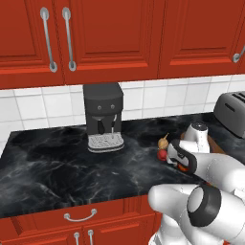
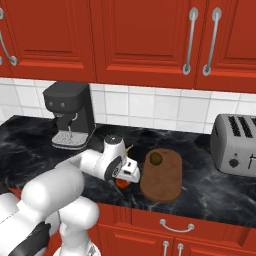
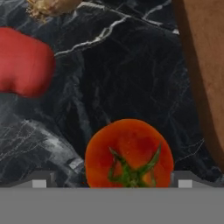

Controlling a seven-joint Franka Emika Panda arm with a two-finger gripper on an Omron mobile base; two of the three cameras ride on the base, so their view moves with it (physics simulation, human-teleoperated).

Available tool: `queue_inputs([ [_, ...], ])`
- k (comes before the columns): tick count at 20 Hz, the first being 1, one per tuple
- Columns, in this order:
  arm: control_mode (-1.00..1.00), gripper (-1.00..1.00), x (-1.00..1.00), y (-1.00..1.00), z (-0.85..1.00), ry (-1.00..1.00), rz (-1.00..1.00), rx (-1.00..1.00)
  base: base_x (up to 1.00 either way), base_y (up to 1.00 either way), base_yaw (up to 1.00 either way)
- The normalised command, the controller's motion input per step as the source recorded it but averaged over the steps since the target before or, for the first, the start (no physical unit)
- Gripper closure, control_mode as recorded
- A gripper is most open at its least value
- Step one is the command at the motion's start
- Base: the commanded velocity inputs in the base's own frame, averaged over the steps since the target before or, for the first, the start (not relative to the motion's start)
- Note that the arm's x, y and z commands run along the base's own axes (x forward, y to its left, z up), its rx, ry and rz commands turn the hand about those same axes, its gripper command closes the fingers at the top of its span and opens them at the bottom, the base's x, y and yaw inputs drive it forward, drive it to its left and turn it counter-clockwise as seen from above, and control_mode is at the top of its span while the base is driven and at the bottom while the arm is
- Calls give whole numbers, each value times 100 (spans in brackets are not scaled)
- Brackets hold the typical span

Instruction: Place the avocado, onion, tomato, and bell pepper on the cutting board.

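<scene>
The tomato (image 3: 129, 153), red with a green stalk, lies on the black counter between my fingertips (image 3: 39, 181). My gripper (image 3: 111, 181) hangs just over it, open and not touching it. The red bell pepper (image 3: 24, 61) sits beyond it to the left, with the tan onion (image 3: 50, 5) past that. Along the right runs the brown cutting board (image 3: 205, 65). In the right base view the avocado (image 2: 156, 158) rests on the far part of the cutting board (image 2: 162, 182), and my gripper (image 2: 131, 175) points down just left of the board. The onion (image 1: 163, 141) peeks out beside my hand.
A black coffee machine (image 1: 103, 117) stands at the back of the counter, left of the vegetables. A silver toaster (image 2: 235, 145) stands right of the board. Red cabinets hang overhead. The counter's front edge (image 2: 150, 202) runs close to the board and the tomato.
</scene>
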Motion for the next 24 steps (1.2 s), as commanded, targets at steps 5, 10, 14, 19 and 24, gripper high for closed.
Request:
queue_inputs([
  [5,-100,-100,10,-1,-29,4,-2,0,0,0,0],
  [10,-100,-100,3,-4,-38,5,-2,-1,0,0,0],
  [14,-100,100,0,0,-43,8,-2,-3,0,0,0],
  [19,-100,100,-3,0,4,1,-3,0,0,0,0],
  [24,-100,100,-9,-26,37,0,-2,0,0,0,0],
])
